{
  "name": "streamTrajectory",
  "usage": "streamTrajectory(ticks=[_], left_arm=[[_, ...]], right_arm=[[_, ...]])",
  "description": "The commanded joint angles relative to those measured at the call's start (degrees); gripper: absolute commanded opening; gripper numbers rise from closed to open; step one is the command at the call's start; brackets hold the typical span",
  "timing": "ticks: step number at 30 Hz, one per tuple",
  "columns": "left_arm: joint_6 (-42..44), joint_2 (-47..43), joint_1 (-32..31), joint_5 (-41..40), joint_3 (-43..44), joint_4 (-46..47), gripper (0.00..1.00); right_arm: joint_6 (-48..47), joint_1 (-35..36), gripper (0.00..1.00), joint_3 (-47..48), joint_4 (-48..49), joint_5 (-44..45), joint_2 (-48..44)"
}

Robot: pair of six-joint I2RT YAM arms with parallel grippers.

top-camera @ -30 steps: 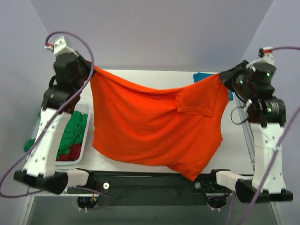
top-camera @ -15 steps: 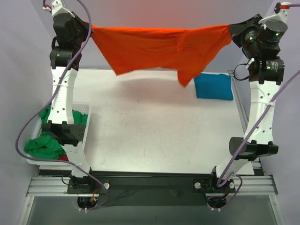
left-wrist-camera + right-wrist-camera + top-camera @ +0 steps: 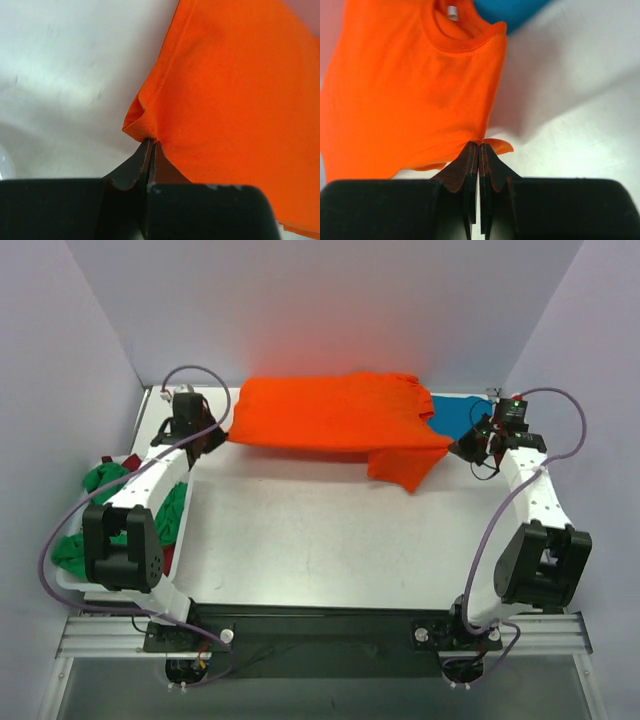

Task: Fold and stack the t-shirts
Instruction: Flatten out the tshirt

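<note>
Since half a second ago we have brought both arms down from high over the white table (image 3: 320,540), and the bright orange-red soft cloth t-shirt (image 3: 330,420), then stretched in the air between them, is now held spread above the table's far part. Our left gripper (image 3: 151,142) is pinched closed on a folded corner of the shirt's edge, the cloth running up and to the right of its fingertips. Our right gripper (image 3: 478,145) is clamped closed on another edge of the same shirt, whose collar sits above its fingertips and slightly left. The folded teal blue cloth t-shirt (image 3: 462,418) lies beyond the right fingers, one edge hidden by the orange collar. Nearer than the left fingers and to their left, a crumpled green cloth t-shirt (image 3: 75,548) sits in the white plastic lattice basket (image 3: 184,525).
</note>
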Motion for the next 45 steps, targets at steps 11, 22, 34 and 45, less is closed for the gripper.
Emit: streamTrajectory(ticks=[11, 22, 34, 45], left_arm=[[-4.98, -1.01, -1.36, -4.66, -21.83, 4.34, 0.0], [-5.86, -11.82, -1.54, -7.74, -31.77, 1.54, 0.0], [-5.86, -15.6, -2.24, -5.9, -35.99, 3.29, 0.0], [-5.16, -17.71, -2.41, -6.16, -36.78, 3.2, 0.0]], right_arm=[[-4.38, 0.09, 0.04, -13.26, 0.27, 8.16, 9.17], [-6.22, -0.09, 0.08, -24.77, 0.27, 12.03, -1.19], [-2.19, 11.67, 0.36, -35.14, 0.97, 13.52, -12.45], [6.17, 21.27, 0.4, -44.81, 5.98, 16.6, -19.4]])
